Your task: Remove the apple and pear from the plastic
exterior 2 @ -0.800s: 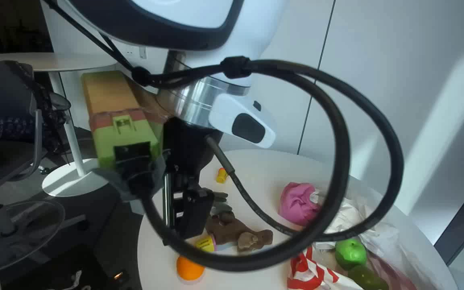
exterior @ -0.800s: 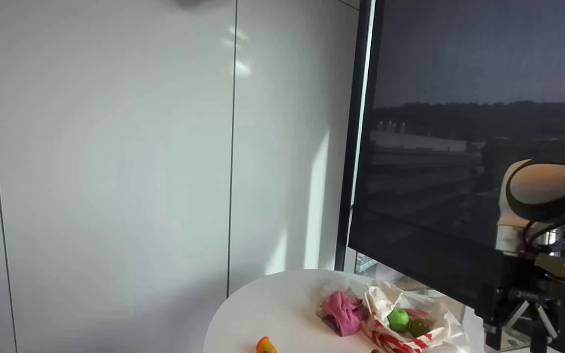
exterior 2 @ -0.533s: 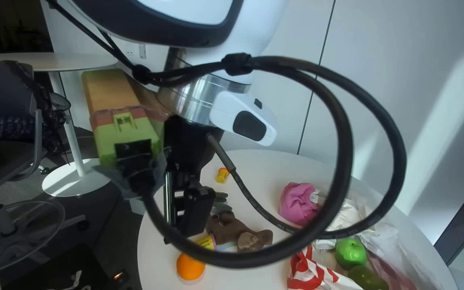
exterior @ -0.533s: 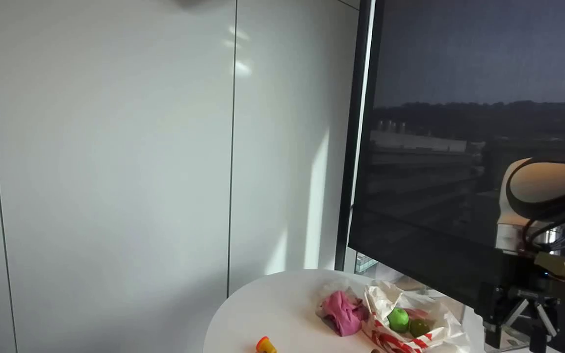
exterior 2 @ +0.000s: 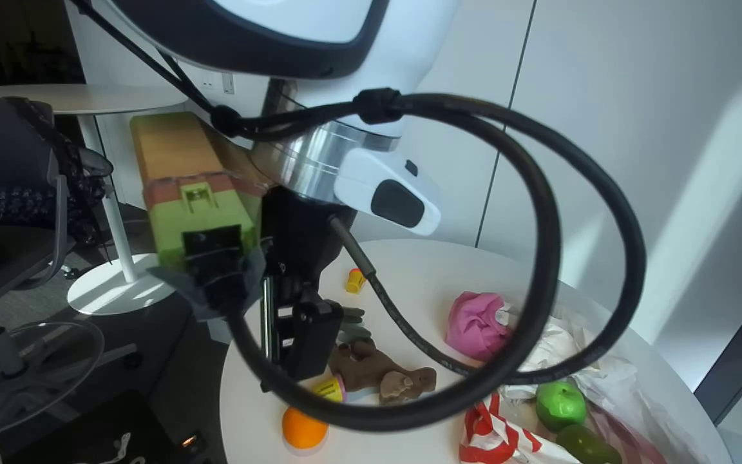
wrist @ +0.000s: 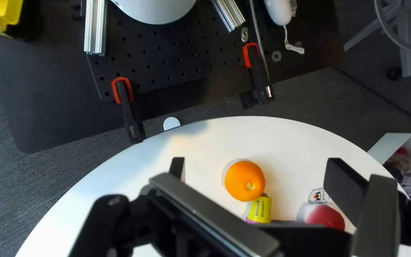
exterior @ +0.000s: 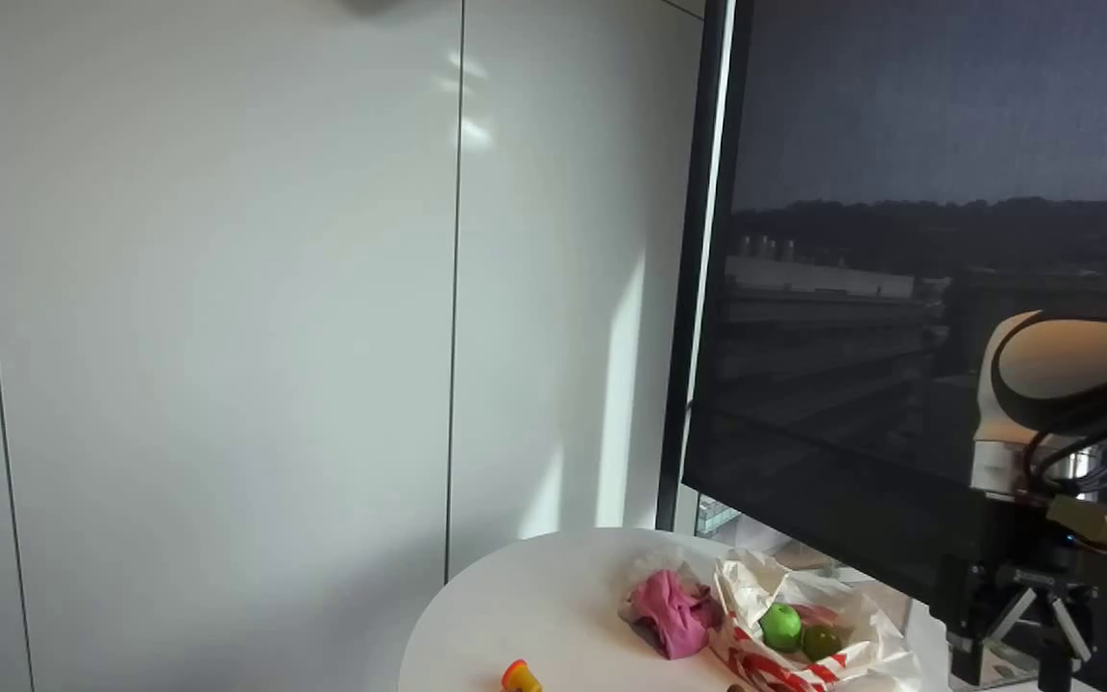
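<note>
The green apple (exterior: 780, 628) sits in the open mouth of a crumpled white plastic bag with red stripes (exterior: 741, 586). Against it lies a dark green fruit, which looks like the pear (exterior: 821, 642). The apple (exterior 2: 560, 405), the pear (exterior 2: 589, 444) and the bag (exterior 2: 490, 438) also show in an exterior view, at the lower right. My gripper (exterior: 1011, 661) hangs above the table, apart from the bag. In the wrist view the gripper (wrist: 259, 176) is open, with nothing between its fingers. The apple, pear and bag are out of the wrist view.
An orange (wrist: 244, 181) touches a yellow tub (wrist: 259, 209) below my gripper. A red round object (wrist: 325, 217) lies nearby. A brown plush toy (exterior 2: 377, 374), pink cloth (exterior 2: 476, 325) and small yellow cup (exterior 2: 355, 281) are on the round white table (exterior 2: 422, 264). A cable loop hangs from the arm.
</note>
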Motion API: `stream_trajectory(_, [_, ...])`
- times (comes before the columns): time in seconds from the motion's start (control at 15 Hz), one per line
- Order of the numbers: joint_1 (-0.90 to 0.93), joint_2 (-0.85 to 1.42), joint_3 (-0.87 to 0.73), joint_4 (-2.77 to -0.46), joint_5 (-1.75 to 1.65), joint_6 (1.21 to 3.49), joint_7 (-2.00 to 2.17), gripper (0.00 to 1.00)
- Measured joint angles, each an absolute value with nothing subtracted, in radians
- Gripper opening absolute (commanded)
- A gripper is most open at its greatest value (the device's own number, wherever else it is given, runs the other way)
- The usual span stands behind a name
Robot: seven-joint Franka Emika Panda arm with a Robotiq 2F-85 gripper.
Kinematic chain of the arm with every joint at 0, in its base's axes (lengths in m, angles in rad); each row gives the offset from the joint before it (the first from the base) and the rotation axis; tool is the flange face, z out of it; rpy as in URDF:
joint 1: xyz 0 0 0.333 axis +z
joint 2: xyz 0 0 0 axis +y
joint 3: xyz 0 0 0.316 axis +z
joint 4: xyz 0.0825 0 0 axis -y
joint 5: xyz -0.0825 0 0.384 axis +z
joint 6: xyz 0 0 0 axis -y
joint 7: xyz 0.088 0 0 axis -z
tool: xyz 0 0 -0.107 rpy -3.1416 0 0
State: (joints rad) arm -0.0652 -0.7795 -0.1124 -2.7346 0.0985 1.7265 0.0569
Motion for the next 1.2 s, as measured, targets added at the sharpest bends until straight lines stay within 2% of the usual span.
stream_trajectory(0.27, [-0.063,-0.688,-0.113,-2.735,0.179,1.812,0.057,1.0])
stream_trajectory(0.6, [-0.038,-0.387,-0.111,-2.68,0.294,2.074,0.043,1.0])
stream_trajectory(0.87, [-0.038,-0.141,-0.1,-2.538,0.284,2.299,0.04,1.0])
stream_trajectory(1.2, [-0.048,0.17,-0.098,-2.286,0.231,2.435,0.04,1.0])
